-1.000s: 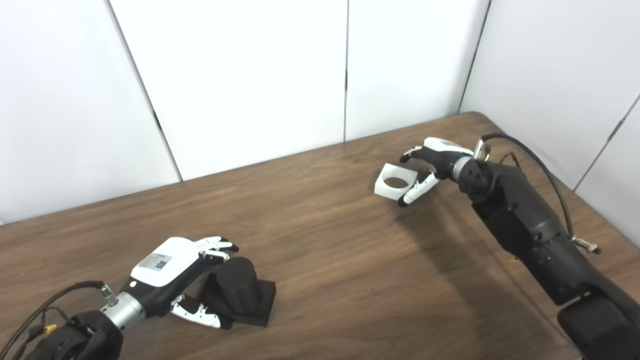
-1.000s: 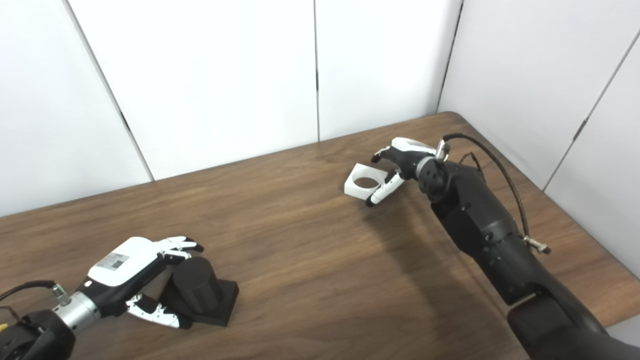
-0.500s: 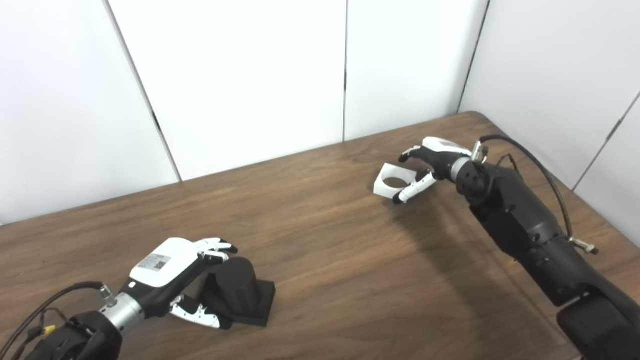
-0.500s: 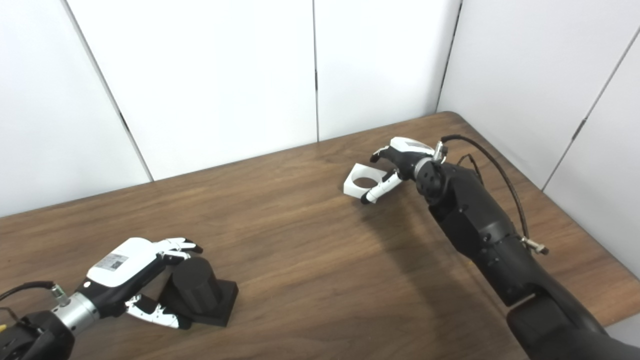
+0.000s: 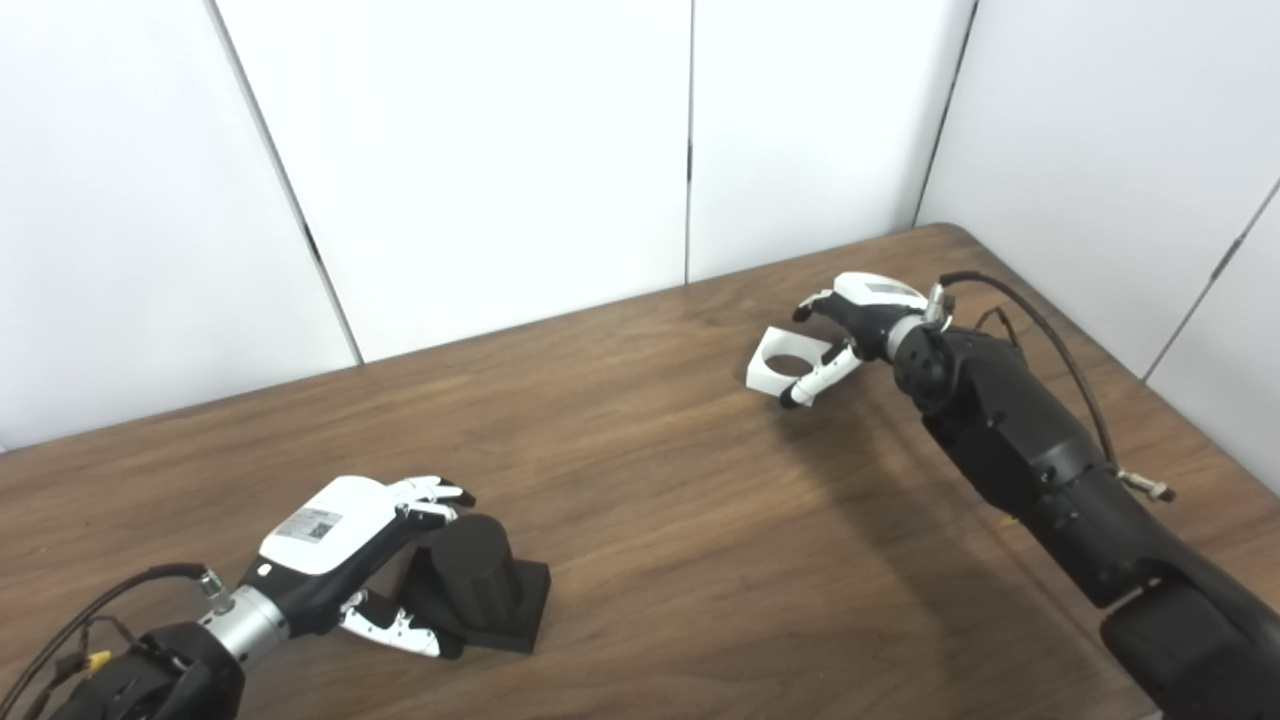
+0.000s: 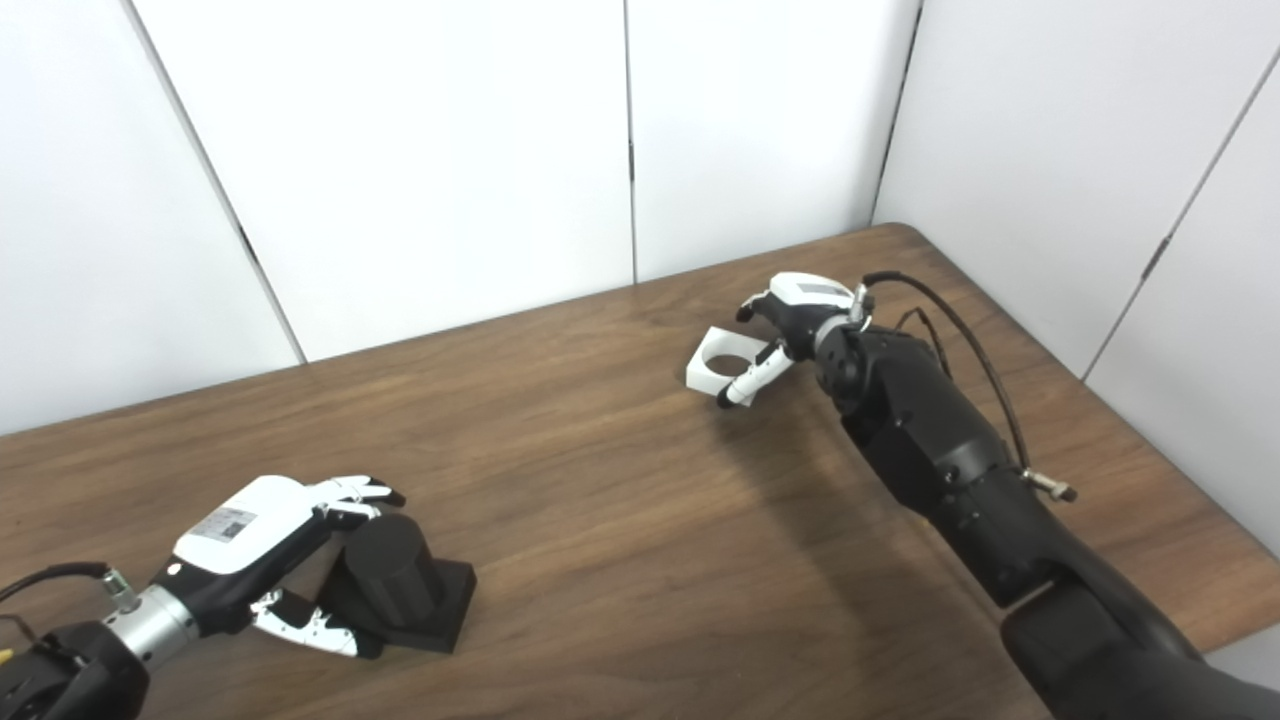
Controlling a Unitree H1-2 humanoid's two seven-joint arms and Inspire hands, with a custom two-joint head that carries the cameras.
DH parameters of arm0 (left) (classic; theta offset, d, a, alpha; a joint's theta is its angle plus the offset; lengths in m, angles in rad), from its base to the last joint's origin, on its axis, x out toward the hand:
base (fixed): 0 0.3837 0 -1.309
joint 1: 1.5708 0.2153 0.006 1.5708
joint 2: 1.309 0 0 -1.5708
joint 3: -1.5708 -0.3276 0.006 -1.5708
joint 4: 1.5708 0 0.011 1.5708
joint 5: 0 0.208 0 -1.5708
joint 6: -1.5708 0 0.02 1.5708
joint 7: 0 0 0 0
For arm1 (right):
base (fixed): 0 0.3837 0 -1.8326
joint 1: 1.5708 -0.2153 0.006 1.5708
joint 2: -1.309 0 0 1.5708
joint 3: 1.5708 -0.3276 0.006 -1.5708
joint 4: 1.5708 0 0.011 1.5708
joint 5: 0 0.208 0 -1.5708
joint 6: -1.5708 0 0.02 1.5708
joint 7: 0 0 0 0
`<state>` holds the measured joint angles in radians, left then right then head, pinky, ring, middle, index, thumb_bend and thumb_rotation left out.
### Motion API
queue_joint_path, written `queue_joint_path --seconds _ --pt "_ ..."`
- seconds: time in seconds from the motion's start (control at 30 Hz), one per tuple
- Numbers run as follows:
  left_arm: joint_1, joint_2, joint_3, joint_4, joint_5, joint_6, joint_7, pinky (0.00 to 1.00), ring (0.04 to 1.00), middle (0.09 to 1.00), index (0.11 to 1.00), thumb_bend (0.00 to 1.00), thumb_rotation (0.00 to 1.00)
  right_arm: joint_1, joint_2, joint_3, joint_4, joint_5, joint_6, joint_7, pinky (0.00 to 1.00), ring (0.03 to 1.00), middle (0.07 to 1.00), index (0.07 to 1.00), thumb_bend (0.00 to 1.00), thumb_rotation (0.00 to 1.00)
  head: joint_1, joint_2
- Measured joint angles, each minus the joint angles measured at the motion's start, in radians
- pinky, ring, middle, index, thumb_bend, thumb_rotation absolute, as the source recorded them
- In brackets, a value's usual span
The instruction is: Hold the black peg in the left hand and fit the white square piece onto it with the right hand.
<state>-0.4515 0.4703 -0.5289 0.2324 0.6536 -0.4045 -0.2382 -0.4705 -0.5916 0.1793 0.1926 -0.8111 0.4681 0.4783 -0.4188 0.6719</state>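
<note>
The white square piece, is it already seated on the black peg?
No, the white square piece lies far across the table from the black peg, beside the right hand.

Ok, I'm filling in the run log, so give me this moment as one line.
left hand: around black peg, on table | right hand: closing on white square piece | fit: not yet done

black peg (image 5: 478,583) – 1, near left | white square piece (image 5: 785,362) – 1, far right | hands – 2 | table (image 5: 650,520) – 1
</note>
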Motion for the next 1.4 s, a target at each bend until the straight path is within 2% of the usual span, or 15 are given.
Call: queue_joint_path --seconds 0.23,0.43,0.87,1.1,1.23,1.27,1.3,1.4 --pt "0.0 0.0 0.0 0.0 0.0 -0.001 0.0 0.76 0.893 0.849 0.488 0.52 0.06 -0.006 0.007 0.001 0.014 0.0 0.0 -0.014 0.83 0.935 0.964 0.846 0.83 0.38 0.003 0.005" --pt "0.0 0.0 0.0 -0.001 0.0 0.001 0.0 0.77 0.897 0.852 0.488 0.52 0.07 -0.009 -0.006 0.03 0.013 -0.001 0.0 -0.014 0.81 0.935 0.968 0.845 0.83 0.39 0.005 0.011" --pt "0.0 0.001 0.0 -0.004 0.0 0.006 -0.005 0.77 0.901 0.858 0.488 0.52 0.06 -0.047 -0.05 0.148 0.016 -0.032 0.003 0.015 0.79 0.916 0.93 0.691 0.81 0.36 0.008 0.018" --pt "0.0 0.001 0.0 -0.005 0.0 0.006 -0.006 0.76 0.896 0.855 0.488 0.52 0.07 -0.054 -0.054 0.163 0.016 -0.036 0.004 0.018 0.79 0.902 0.913 0.636 0.8 0.33 0.008 0.023" --pt "0.0 0.001 0.0 -0.005 0.0 0.006 -0.006 0.76 0.898 0.854 0.488 0.52 0.06 -0.055 -0.053 0.165 0.016 -0.036 0.003 0.014 0.77 0.882 0.88 0.595 0.78 0.28 0.011 0.026" --pt "0.0 0.001 0.0 -0.005 0.0 0.006 -0.006 0.76 0.898 0.854 0.488 0.52 0.06 -0.056 -0.052 0.165 0.016 -0.035 0.003 0.012 0.77 0.879 0.872 0.544 0.65 0.22 0.011 0.026" --pt "0.0 0.001 0.0 -0.005 0.0 0.006 -0.006 0.77 0.898 0.853 0.488 0.52 0.06 -0.056 -0.051 0.164 0.016 -0.033 0.003 0.011 0.77 0.873 0.861 0.512 0.58 0.18 0.011 0.026" --pt "0.0 0.001 0.0 -0.005 0.0 0.003 -0.006 0.76 0.892 0.851 0.488 0.52 0.06 -0.056 -0.047 0.162 0.01 -0.002 -0.01 -0.001 0.77 0.867 0.841 0.491 0.53 0.15 0.011 0.026"
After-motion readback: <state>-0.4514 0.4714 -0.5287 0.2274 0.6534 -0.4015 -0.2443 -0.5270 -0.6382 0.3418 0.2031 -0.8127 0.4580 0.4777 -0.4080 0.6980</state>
